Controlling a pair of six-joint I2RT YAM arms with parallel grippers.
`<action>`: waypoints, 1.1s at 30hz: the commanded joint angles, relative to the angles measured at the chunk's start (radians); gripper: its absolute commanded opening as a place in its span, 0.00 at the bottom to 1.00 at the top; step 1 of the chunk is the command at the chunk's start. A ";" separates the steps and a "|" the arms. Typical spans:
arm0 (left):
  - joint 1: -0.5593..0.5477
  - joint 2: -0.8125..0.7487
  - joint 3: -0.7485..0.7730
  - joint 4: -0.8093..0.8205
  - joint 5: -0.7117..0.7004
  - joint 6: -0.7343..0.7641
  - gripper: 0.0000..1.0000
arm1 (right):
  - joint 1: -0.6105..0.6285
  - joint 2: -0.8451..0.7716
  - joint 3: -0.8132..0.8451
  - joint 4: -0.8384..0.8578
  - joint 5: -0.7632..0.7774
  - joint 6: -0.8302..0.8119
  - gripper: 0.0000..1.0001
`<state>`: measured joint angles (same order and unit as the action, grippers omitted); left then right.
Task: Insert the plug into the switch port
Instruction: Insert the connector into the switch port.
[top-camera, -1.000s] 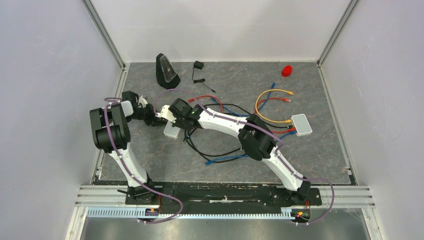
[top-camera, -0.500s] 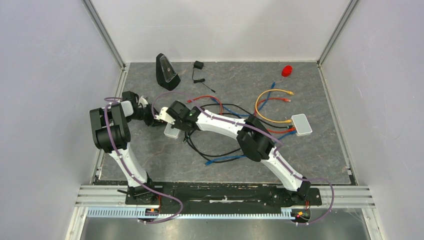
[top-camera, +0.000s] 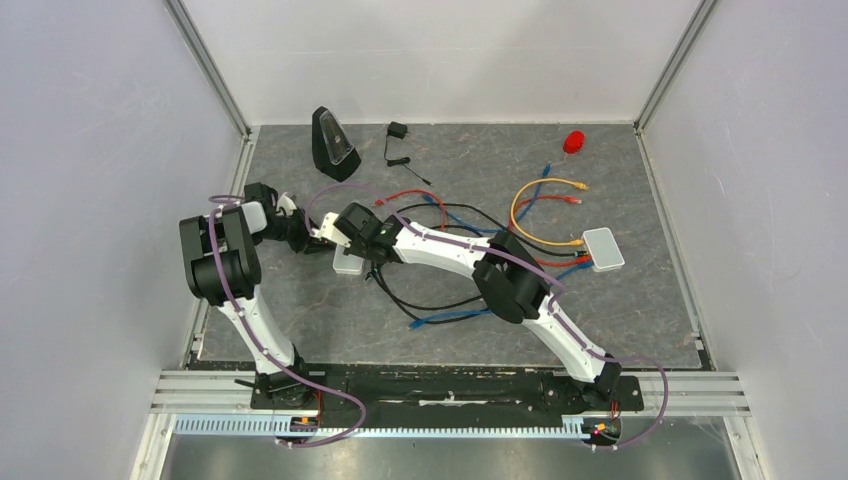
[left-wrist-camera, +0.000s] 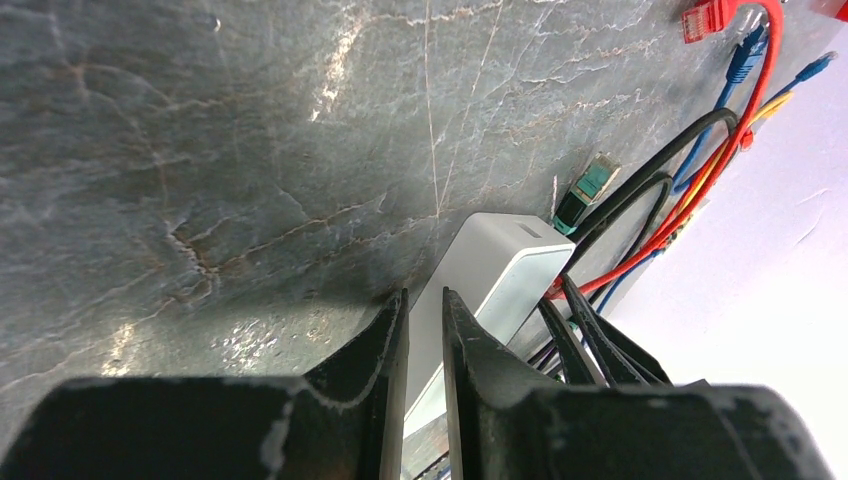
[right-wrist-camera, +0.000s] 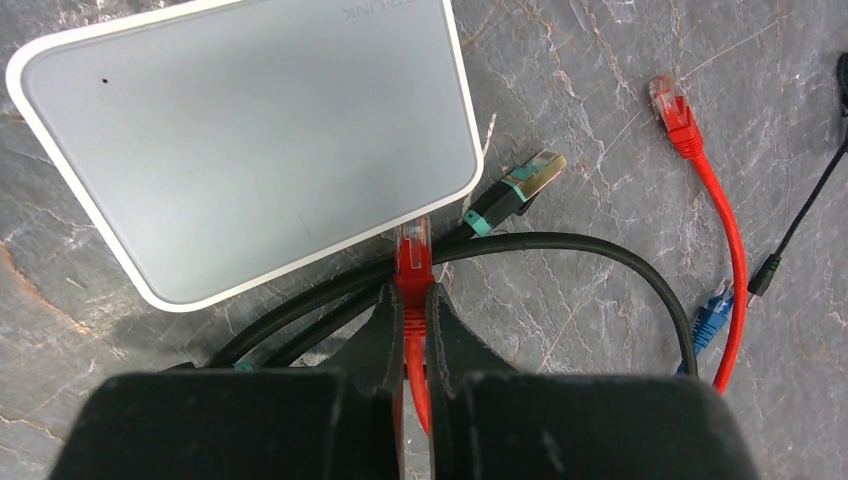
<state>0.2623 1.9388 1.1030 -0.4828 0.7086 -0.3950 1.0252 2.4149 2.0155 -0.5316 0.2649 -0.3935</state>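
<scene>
The switch, a flat pale grey-white box (right-wrist-camera: 250, 140), lies at mid-left of the table (top-camera: 347, 265). Its port is on the near edge and is hidden in the right wrist view. My right gripper (right-wrist-camera: 413, 290) is shut on the red plug (right-wrist-camera: 413, 250), whose tip touches that near edge. From above, the right gripper (top-camera: 362, 250) sits just right of the box. My left gripper (left-wrist-camera: 424, 295) is nearly shut beside the box, on its left (top-camera: 318, 238).
Black cables (right-wrist-camera: 600, 260) and a green-booted plug (right-wrist-camera: 515, 190) lie against the switch. A loose red plug (right-wrist-camera: 672, 108) and blue plug (right-wrist-camera: 712, 318) lie right. A second white box (top-camera: 603, 249), yellow cable (top-camera: 530, 200), black wedge device (top-camera: 334, 143), adapter (top-camera: 397, 131) and red object (top-camera: 573, 141) lie farther off.
My right gripper with the red plug has edged left toward the switch. The left arm has stayed in place.
</scene>
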 joint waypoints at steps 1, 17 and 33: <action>-0.008 0.011 0.015 -0.016 0.038 0.035 0.24 | -0.009 -0.017 -0.021 0.054 -0.006 -0.003 0.00; -0.009 0.032 0.057 0.004 -0.017 0.006 0.24 | -0.030 -0.053 -0.114 0.146 -0.079 -0.039 0.00; -0.026 0.051 0.063 0.018 0.055 -0.002 0.24 | 0.008 -0.030 -0.080 0.113 -0.111 -0.142 0.00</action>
<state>0.2573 1.9705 1.1439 -0.4717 0.7128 -0.3958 1.0080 2.3779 1.9202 -0.4103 0.1997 -0.4919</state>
